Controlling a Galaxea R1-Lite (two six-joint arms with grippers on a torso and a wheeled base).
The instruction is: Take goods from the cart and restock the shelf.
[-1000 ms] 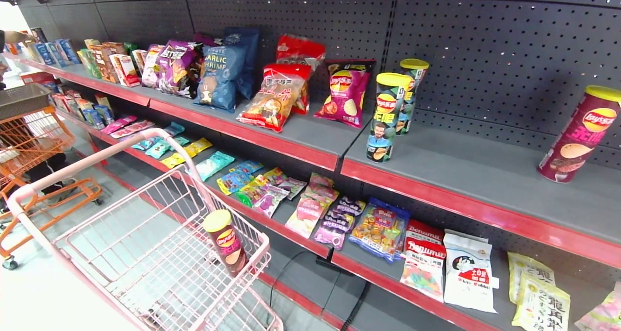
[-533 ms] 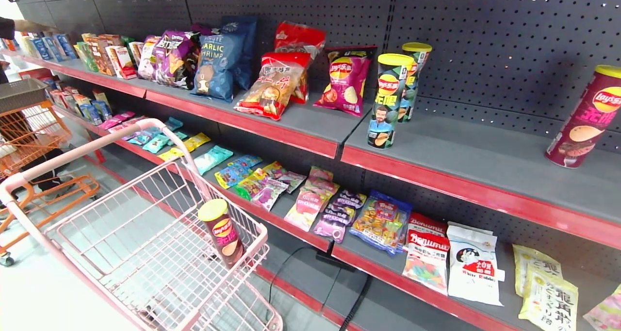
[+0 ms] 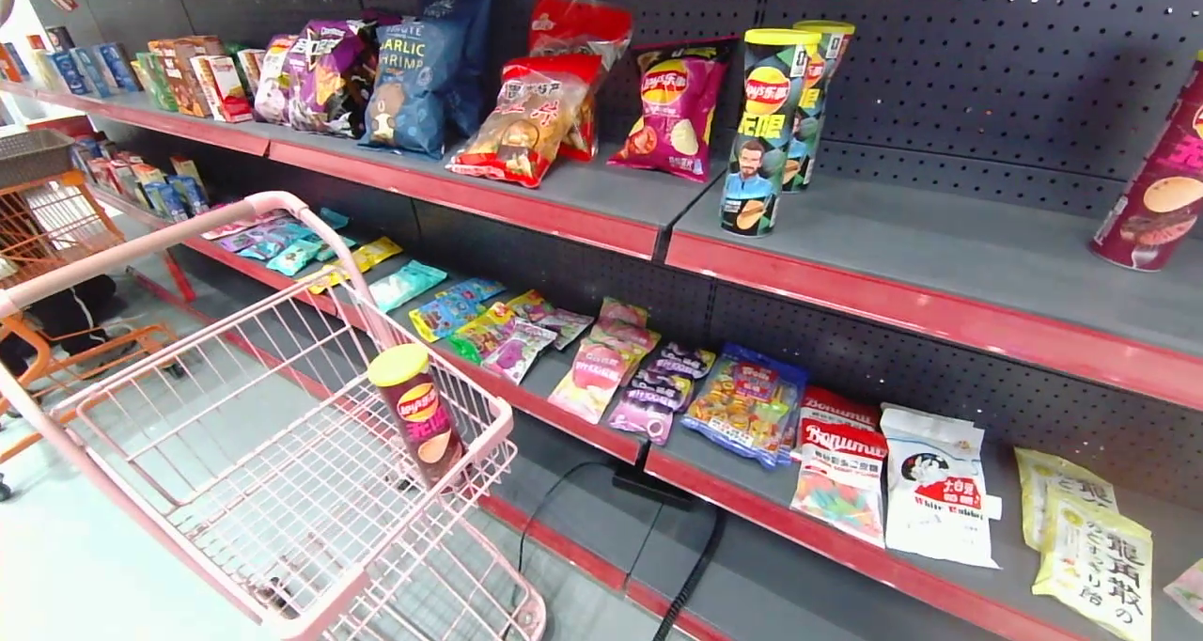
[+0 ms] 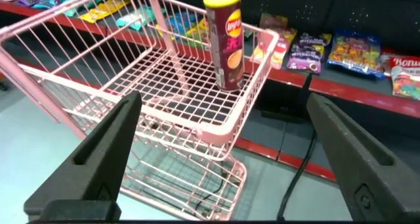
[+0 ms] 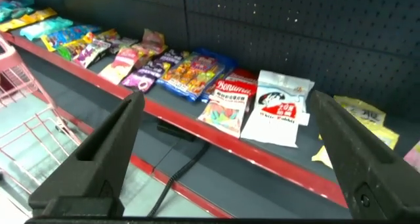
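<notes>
A pink wire cart [image 3: 160, 242] stands on the floor just beside a grey shelf [image 3: 893, 237] with red edging. One chip can [image 3: 418, 415] is in the cart, in the basket corner nearest the shelf. It stands upright with its long axis vertical and its yellow lid on top; the body is maroon.

On the upper shelf board stand three more cans. Two green cans [image 3: 766, 133] are upright, one just behind the other, and one maroon can [image 3: 1156, 199] is well apart from them at the right edge. Chip bags [image 3: 672, 105] lean against the back panel to their left. Flat sweet packets [image 3: 742, 415] lie in a row on the lower board.

The left gripper [image 4: 223, 98] is held in front of the cart, fingers spread wide, holding nothing. The right gripper [image 5: 224, 99] is equally wide open and empty, facing the lower board from in front. One orange cart [image 3: 56, 237] stands farther left.
</notes>
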